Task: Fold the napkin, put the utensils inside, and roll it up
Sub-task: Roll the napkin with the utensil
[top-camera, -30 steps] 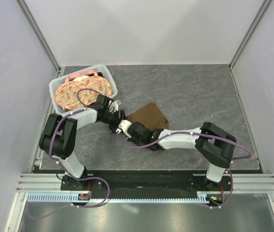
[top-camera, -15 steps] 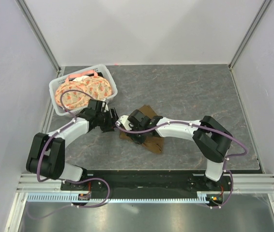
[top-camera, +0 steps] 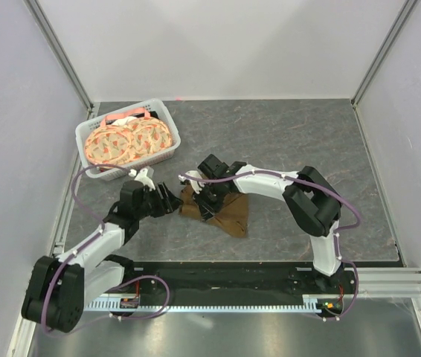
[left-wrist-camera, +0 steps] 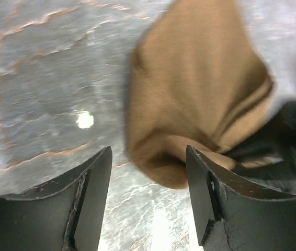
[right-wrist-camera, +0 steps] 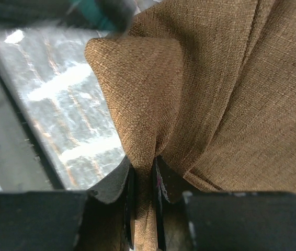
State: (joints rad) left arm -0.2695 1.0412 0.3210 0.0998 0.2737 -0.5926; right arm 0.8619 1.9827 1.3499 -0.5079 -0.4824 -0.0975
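Observation:
The brown napkin (top-camera: 231,214) lies crumpled and partly folded on the grey table, near the middle. My right gripper (top-camera: 206,202) is shut on a raised fold at its left edge; in the right wrist view the cloth (right-wrist-camera: 216,89) is pinched between the jaws of that gripper (right-wrist-camera: 144,175). My left gripper (top-camera: 168,199) is open and empty just left of the napkin. In the left wrist view this gripper (left-wrist-camera: 148,198) faces the cloth's bunched end (left-wrist-camera: 200,94) without touching it. A blurred teal-green patch (right-wrist-camera: 97,18), perhaps a finger of my left gripper, shows at the top edge of the right wrist view.
A white basket (top-camera: 88,131) holding an orange-patterned cloth bag stands at the back left. Grey walls and metal posts enclose the table. Bare table (top-camera: 307,134) lies to the right and behind the napkin.
The left arm has drawn back toward the near left and its gripper now sits beside the napkin. The right gripper still holds the napkin's edge, with the cloth bunched.

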